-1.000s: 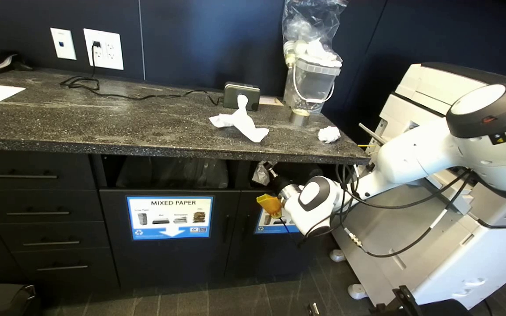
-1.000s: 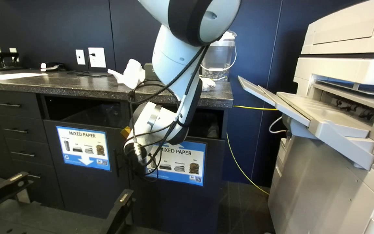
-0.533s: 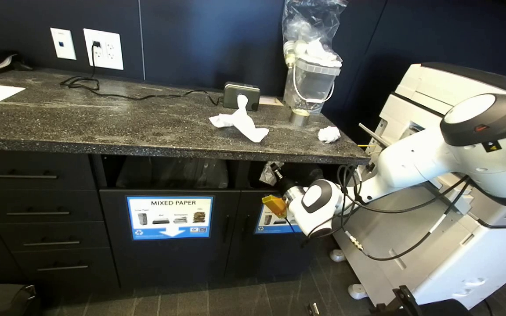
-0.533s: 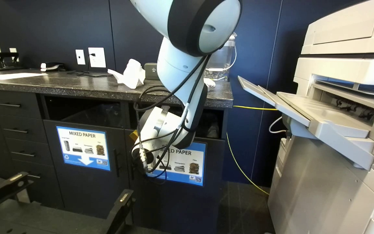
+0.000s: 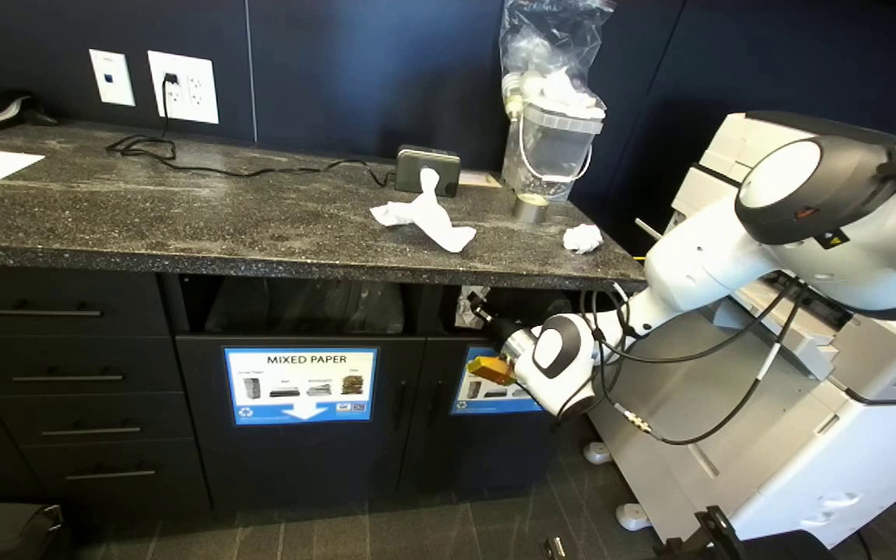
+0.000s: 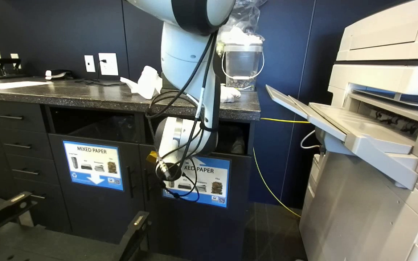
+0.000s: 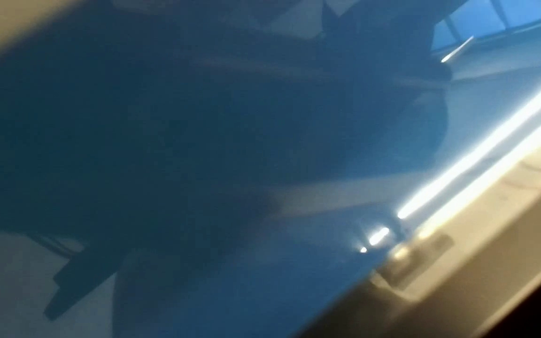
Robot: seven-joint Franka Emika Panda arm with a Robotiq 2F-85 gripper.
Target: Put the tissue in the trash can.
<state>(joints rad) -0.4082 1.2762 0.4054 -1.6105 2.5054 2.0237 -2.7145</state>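
In an exterior view, my gripper [image 5: 476,302] is inside the slot of the right-hand trash can [image 5: 479,447], under the counter. A crumpled greyish-white tissue [image 5: 463,313] is at its fingertips and appears gripped; the fingers are small and dark there. In an exterior view the arm covers the gripper, and part of this bin's blue-and-white label [image 6: 209,181] shows the words "XED PAPER". The wrist view shows a blurred dark blue reflective surface and a beige strip; no fingers or tissue show there. Another white tissue [image 5: 428,218] and a small crumpled ball [image 5: 582,238] lie on the counter.
The counter's front edge [image 5: 339,272] overhangs the slot. The "MIXED PAPER" bin [image 5: 300,459] is directly left. A printer [image 6: 368,203] stands to the right. A bucket [image 5: 549,148], a roll of tape [image 5: 530,208] and a small box [image 5: 448,165] stand on the counter.
The wrist moved only slightly at the slot. The upper arm has swung left and its cables shifted. The greyish tissue moved with the fingertips. The tissues on the counter have not moved.
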